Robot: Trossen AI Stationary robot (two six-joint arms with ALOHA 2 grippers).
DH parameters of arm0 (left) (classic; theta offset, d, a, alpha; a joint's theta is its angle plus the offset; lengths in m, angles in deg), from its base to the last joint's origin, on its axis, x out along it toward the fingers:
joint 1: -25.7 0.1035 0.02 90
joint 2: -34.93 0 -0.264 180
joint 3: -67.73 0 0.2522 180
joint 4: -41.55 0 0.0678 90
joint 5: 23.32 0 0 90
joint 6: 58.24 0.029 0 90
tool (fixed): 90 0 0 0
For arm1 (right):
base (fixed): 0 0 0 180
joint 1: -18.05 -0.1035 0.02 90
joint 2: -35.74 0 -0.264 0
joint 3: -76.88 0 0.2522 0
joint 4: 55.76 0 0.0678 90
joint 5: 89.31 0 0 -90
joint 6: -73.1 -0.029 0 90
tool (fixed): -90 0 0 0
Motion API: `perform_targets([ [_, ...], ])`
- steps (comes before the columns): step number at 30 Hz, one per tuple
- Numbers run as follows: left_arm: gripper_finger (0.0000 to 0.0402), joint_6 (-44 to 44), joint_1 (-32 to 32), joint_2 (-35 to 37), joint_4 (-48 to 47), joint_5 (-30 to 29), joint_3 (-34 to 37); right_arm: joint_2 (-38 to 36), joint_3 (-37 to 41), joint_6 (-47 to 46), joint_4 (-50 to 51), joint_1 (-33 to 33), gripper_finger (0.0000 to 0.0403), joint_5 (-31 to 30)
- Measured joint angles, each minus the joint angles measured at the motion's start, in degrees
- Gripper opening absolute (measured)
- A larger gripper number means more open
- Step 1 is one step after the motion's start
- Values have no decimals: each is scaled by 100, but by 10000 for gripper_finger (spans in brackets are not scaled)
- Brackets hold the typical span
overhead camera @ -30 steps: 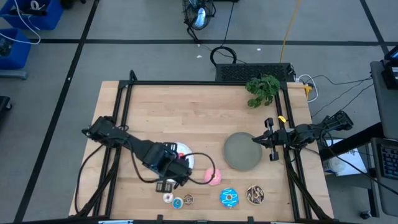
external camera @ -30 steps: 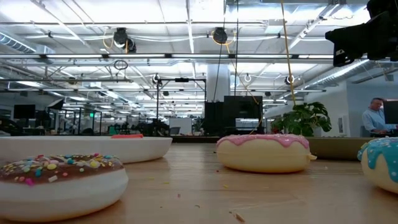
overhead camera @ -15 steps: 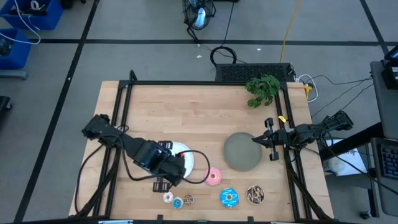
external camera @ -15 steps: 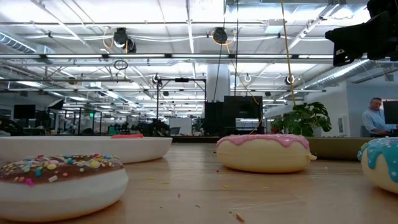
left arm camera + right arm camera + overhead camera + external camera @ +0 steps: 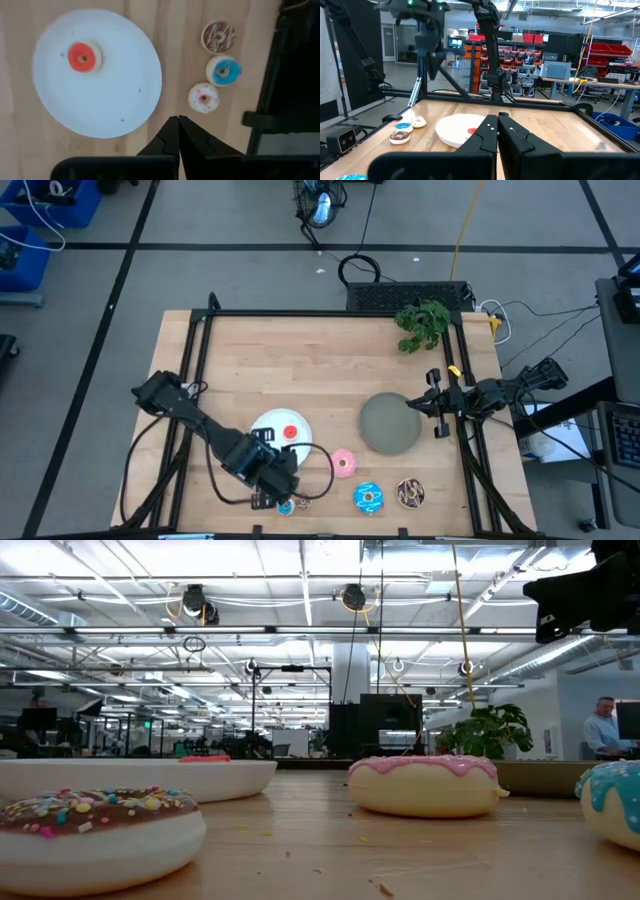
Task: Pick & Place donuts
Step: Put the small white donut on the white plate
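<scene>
A tiny red-orange donut (image 5: pixel 84 56) lies flat on the round white plate (image 5: pixel 125 100). Three tiny donuts lie in a row on the wood near the table's front edge: brown (image 5: pixel 218 36), blue (image 5: pixel 224 71) and white with sprinkles (image 5: pixel 203 97). My left gripper (image 5: pixel 178 120) hangs shut, pointing down, above the wood between the plate's rim and that row; in the high view my left gripper (image 5: pixel 272 485) covers part of the row. The pink donut (image 5: pixel 343 463), blue sprinkled donut (image 5: pixel 368 498) and dark drizzled donut (image 5: pixel 410 493) lie to its right. My right gripper (image 5: pixel 420 405) waits shut at the right edge.
A round grey plate (image 5: pixel 390 423) lies right of centre, just in front of my right gripper. A green plant sprig (image 5: pixel 422 323) lies at the far right corner. Black frame rails (image 5: pixel 195 370) run along the table's sides. Bare wood fills the table's far half.
My left gripper has gone from over the white plate toward the table's near edge and a little down, rolling about its own axis. It now hangs by the row of tiny donuts. The red-orange donut lies uncovered on the plate.
</scene>
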Motion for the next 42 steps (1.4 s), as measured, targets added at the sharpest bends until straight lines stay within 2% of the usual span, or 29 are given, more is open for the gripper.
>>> perform_targets([
  [10,4,-15,-348,-544,459,639,48,-1,0,-11,-27,1,0,-1],
  [16,5,330,-493,-720,625,684,48,1,0,-12,-25,-1,0,-1],
  [24,14,686,-479,-730,934,458,48,1,0,-13,-26,-1,0,-2],
  [29,20,983,-476,-730,1124,-249,48,0,0,-13,-25,-1,0,-2],
  [33,52,1034,-474,-730,1129,-390,48,-1,0,-15,-25,0,0,-2],
  [38,128,782,-468,-730,1134,-432,48,-1,0,-11,-25,-1,0,-3],
  [42,187,1241,-508,-730,1199,-312,105,0,0,-7,-25,0,0,-3],
])
